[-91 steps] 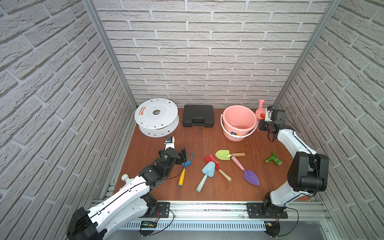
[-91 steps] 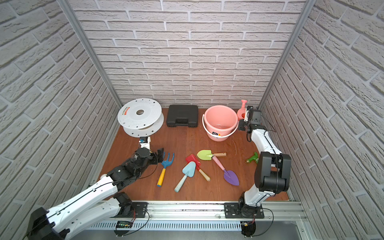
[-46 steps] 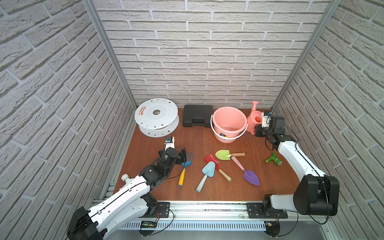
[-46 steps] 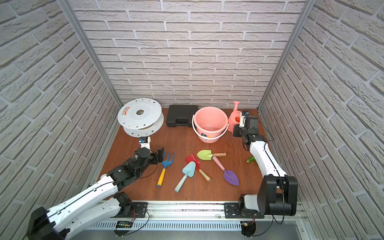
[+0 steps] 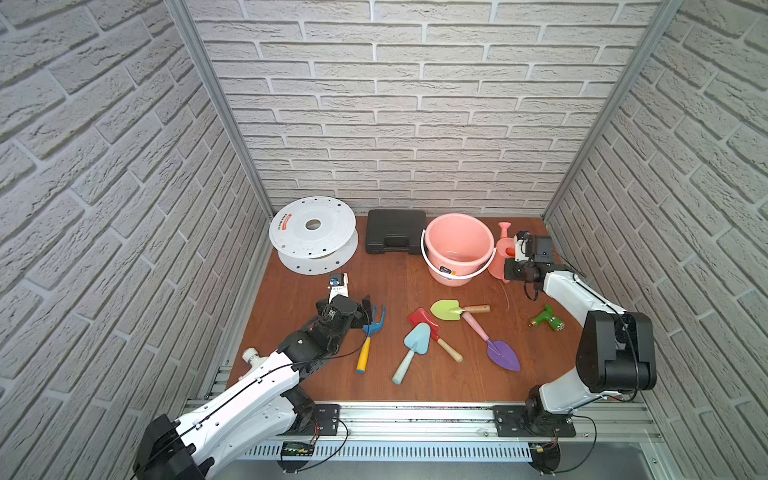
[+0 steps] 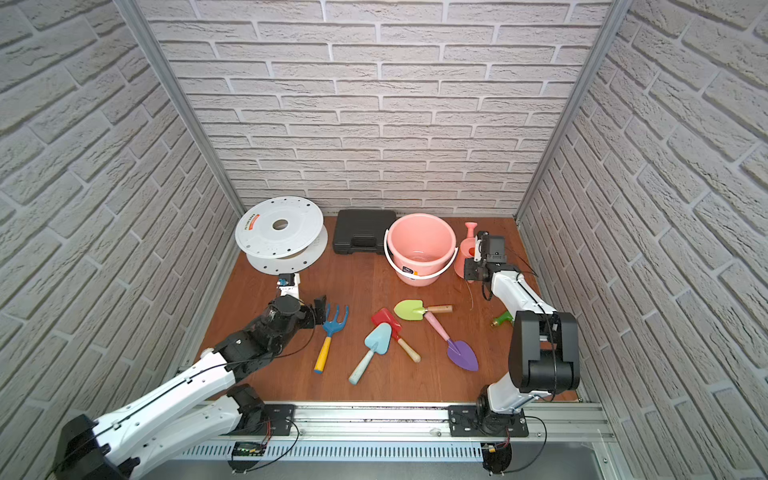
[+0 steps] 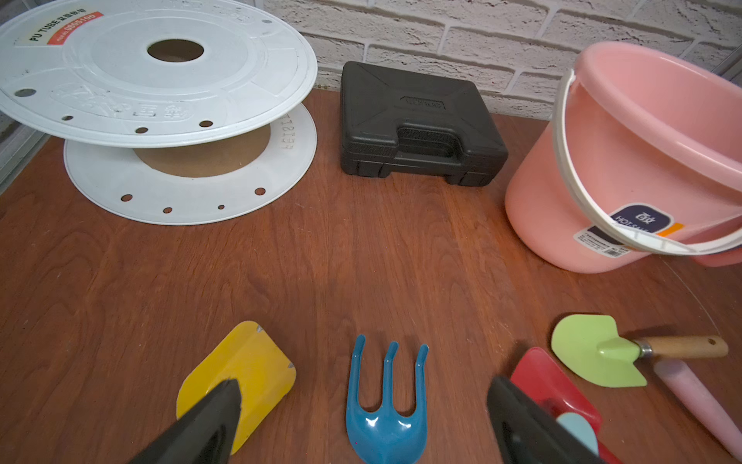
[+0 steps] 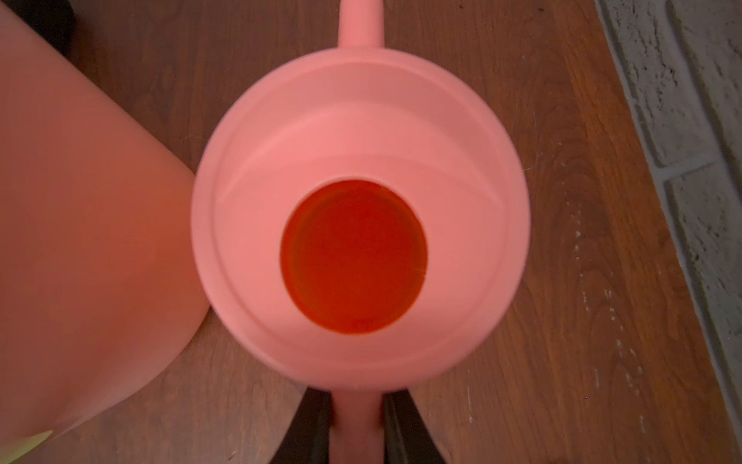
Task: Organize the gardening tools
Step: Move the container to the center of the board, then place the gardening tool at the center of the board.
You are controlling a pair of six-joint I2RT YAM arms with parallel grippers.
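My right gripper [image 8: 356, 405] is shut on the handle of the pink watering can [image 8: 357, 168], which stands upright right beside the pink bucket; both top views show the watering can [image 5: 500, 253] [image 6: 467, 249]. My left gripper [image 7: 363, 393] is open well above the blue fork [image 7: 385, 405], its fingers either side of the fork's head. A yellow scoop [image 7: 245, 369] lies under one finger. In a top view the green trowel [image 5: 446, 309], red trowel [image 5: 422, 320], light-blue trowel [image 5: 417, 345] and purple trowel [image 5: 503, 353] lie mid-table.
The pink bucket [image 5: 459, 216] stands upright at the back, its white bail hanging down the front. A black case [image 5: 395, 237] and a white spool [image 5: 311, 226] sit along the back wall. A small green nozzle [image 5: 548, 320] lies near the right wall.
The right arm has carried the watering can left and toward the front, and the bucket has shifted left with it. The left arm has not moved.
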